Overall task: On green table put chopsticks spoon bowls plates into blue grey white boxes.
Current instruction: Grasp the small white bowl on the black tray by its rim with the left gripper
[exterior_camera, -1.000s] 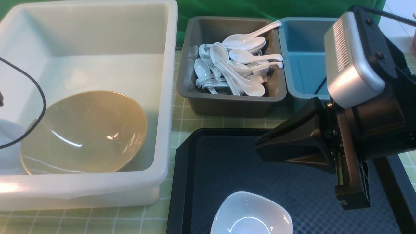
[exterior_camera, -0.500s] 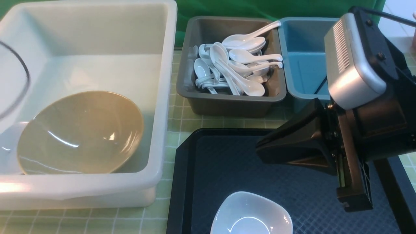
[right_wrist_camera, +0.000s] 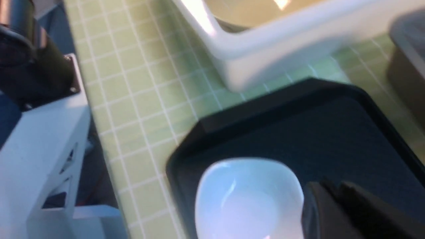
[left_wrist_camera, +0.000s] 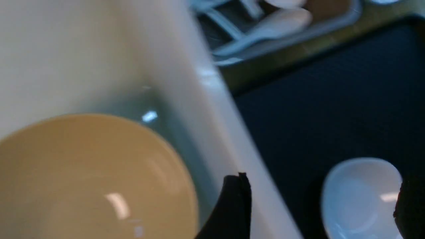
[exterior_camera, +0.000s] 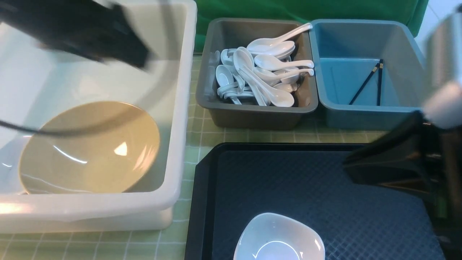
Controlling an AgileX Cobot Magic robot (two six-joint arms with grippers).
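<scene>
The left hand (left_wrist_camera: 320, 205) had sprung wide and lifted, leaving the bowl (exterior_camera: 90, 148) in the white box (exterior_camera: 180, 108) beneath it; the right hand (right_wrist_camera: 328, 187), narrow and empty, swung back beside the unboxed plate (exterior_camera: 278, 238).

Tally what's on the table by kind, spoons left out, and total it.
Tubs: 3 (white tub, grey tub, blue tub)
Tray: 1
Bowl: 1
Dish, clearly seen: 1
Chopsticks: 2
Total: 8
</scene>
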